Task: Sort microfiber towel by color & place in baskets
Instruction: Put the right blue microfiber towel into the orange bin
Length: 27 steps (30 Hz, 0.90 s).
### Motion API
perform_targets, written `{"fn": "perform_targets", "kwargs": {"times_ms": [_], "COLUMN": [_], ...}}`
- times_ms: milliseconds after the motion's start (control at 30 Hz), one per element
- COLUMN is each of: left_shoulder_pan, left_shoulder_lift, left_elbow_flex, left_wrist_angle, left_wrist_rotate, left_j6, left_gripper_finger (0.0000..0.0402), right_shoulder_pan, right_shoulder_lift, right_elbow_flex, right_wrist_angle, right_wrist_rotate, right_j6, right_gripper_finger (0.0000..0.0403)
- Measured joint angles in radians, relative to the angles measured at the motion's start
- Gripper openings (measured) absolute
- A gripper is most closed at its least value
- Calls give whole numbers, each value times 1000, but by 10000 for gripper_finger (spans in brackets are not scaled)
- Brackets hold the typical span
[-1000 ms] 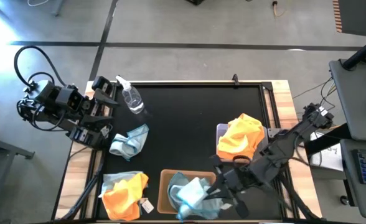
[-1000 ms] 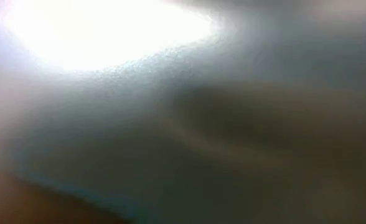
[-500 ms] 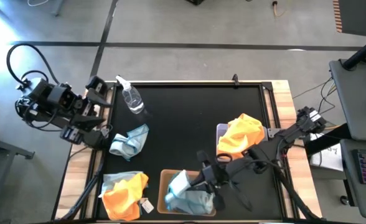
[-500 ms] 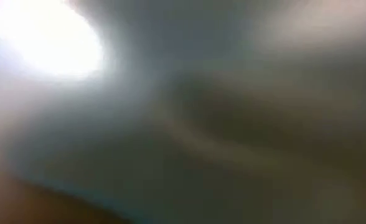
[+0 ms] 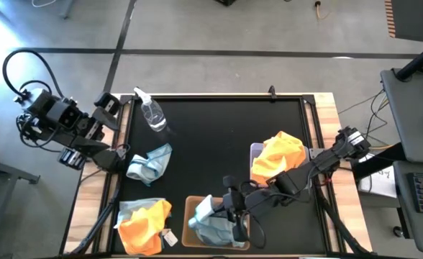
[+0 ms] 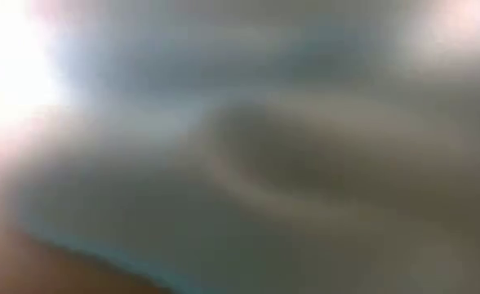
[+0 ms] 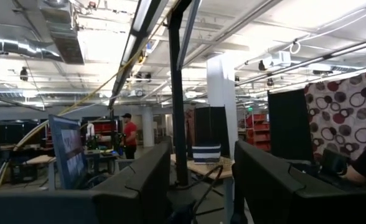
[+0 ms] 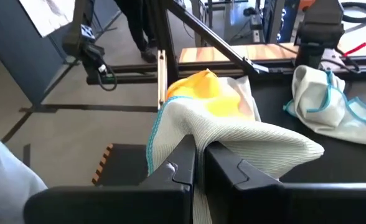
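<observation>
Towels are spread along the near side of the black tabletop (image 5: 219, 137) from where I'm watching. Far left, the left hand (image 5: 111, 115) sits at the tabletop's left edge, up off the surface, with its two fingers (image 7: 139, 186) parted and nothing between them. Just right of it there's a clear spray bottle (image 5: 152, 114), and nearer to me a loose pale blue towel (image 5: 150, 162). At the near left corner sits a mixed pile (image 5: 143, 221), orange on top of pale blue, with a small white tag poking out. Next over is the tan-brown basket (image 5: 191, 216) with pale blue cloths (image 5: 215, 229) bunched inside. The right hand (image 5: 233, 212) hangs right over that basket, fingers (image 8: 180, 171) pinched tight on a fold of pale blue cloth. Further right, the light grey basket (image 5: 255, 150) is mostly buried under an orange towel (image 5: 278, 160). Low camera is just a blur, can't make out anything in it.
</observation>
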Motion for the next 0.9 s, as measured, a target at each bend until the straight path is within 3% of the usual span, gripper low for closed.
{"fn": "perform_targets", "kwargs": {"times_ms": [133,333,533,900], "left_shoulder_pan": [0,0,0,0], "left_shoulder_lift": [-11,-35,-63,-96], "left_elbow_flex": [0,0,0,0], "left_wrist_angle": [0,-1,-8,-63], "left_wrist_rotate": [4,5,6,5], "left_j6": [0,0,1,1], "left_gripper_finger": [165,165,165,165], "right_shoulder_pan": [-14,-28,-31,-50], "right_shoulder_lift": [4,-6,-4,2], "right_elbow_flex": [0,0,0,-1], "right_wrist_angle": [-16,-181,-203,-321], "right_wrist_rotate": [-1,-11,-137,-218], "right_j6": [52,148,235,305], "right_gripper_finger": [13,13,13,13]}}
